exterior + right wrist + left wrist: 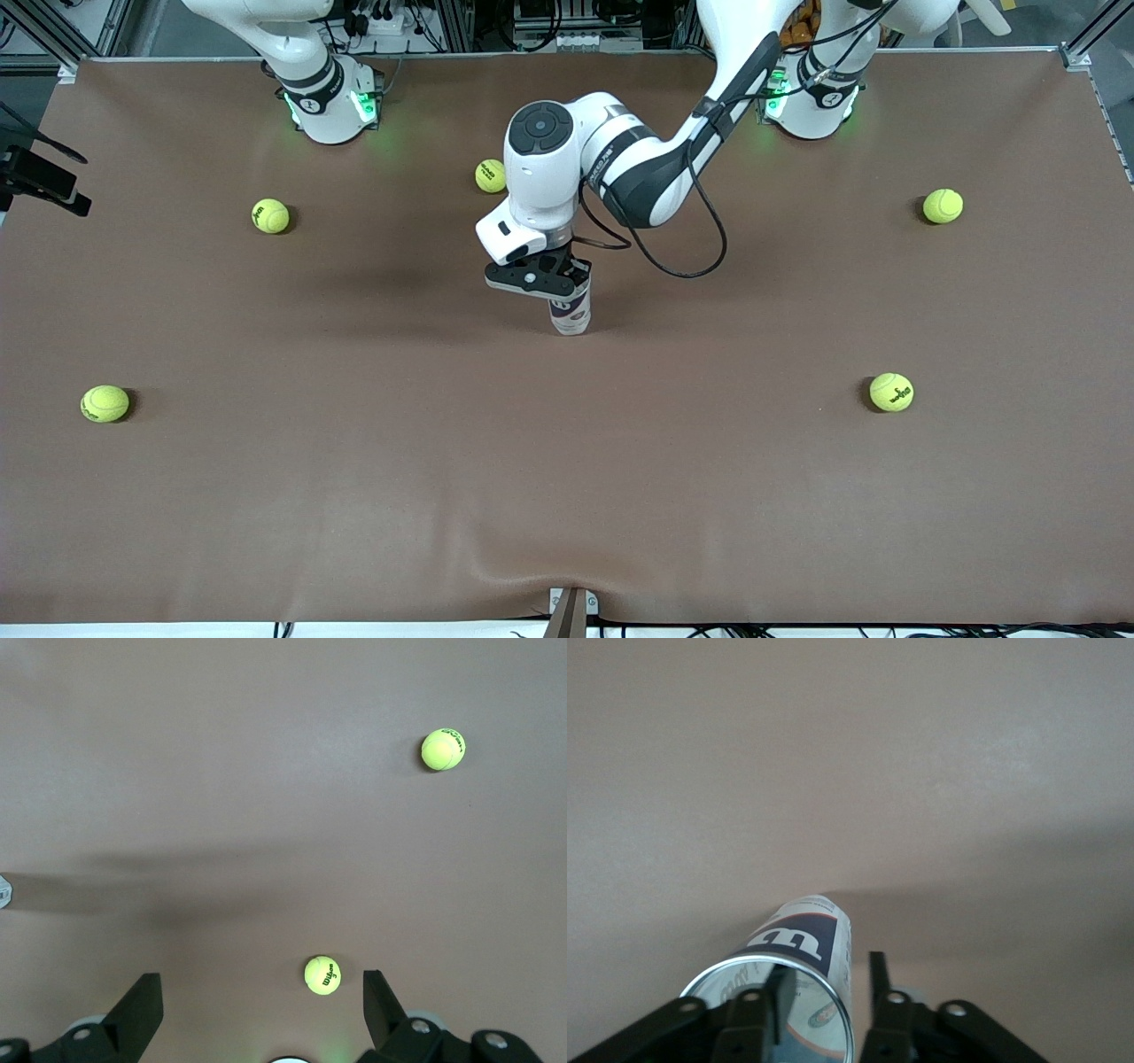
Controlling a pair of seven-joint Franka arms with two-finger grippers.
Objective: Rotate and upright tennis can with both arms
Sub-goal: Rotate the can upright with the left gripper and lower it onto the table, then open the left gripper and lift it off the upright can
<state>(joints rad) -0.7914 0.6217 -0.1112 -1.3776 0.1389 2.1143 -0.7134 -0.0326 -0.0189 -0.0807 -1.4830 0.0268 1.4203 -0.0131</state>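
The tennis can (570, 312) stands upright on the brown table (567, 496) near its middle, silver rim up. My left gripper (551, 276) is right over its top. In the left wrist view the can (799, 943) has one finger (780, 988) down inside its open mouth and the other finger (877, 979) outside the wall, with a small gap showing between that finger and the wall. My left gripper (828, 979) is partly open and grips nothing. My right gripper (261, 992) is wide open and empty, high over the table near its own base, and waits; it is at the far left edge of the front view.
Several yellow-green tennis balls lie scattered: one (490, 175) close to the left arm's elbow, one (270, 215) and one (104, 403) toward the right arm's end, one (943, 206) and one (891, 392) toward the left arm's side of the table. My black right gripper hangs high at the table's edge.
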